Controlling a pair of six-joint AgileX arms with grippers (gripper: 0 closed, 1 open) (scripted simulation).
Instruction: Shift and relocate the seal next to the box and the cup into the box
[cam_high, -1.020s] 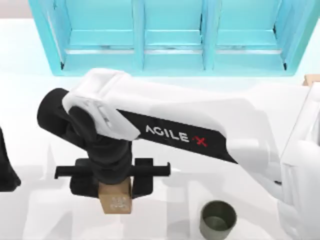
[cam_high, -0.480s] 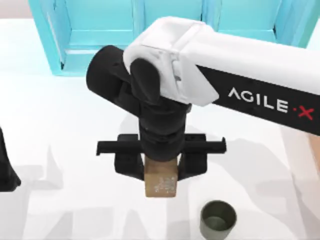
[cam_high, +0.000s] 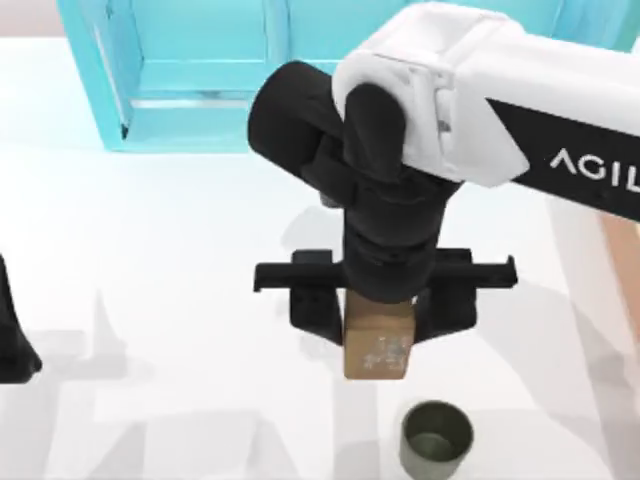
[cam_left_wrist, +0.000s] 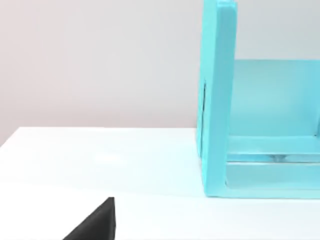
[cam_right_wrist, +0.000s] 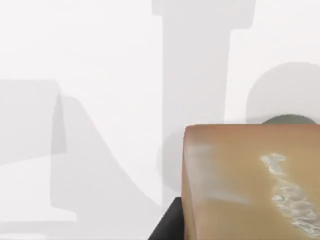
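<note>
Seal: small tan wooden block (cam_high: 377, 345), carried clear of the table for relocation.
Right gripper (cam_high: 383, 318): clamped around it.
Cup: dark olive-grey round cup (cam_high: 436, 439), waiting nearby.

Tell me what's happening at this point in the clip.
The right gripper is shut on the seal and carries it above the white table, in front of the turquoise shelf cabinet. The cup stands on the table near the front edge, just right of the seal, untouched. The left arm is parked at the left edge.
</note>
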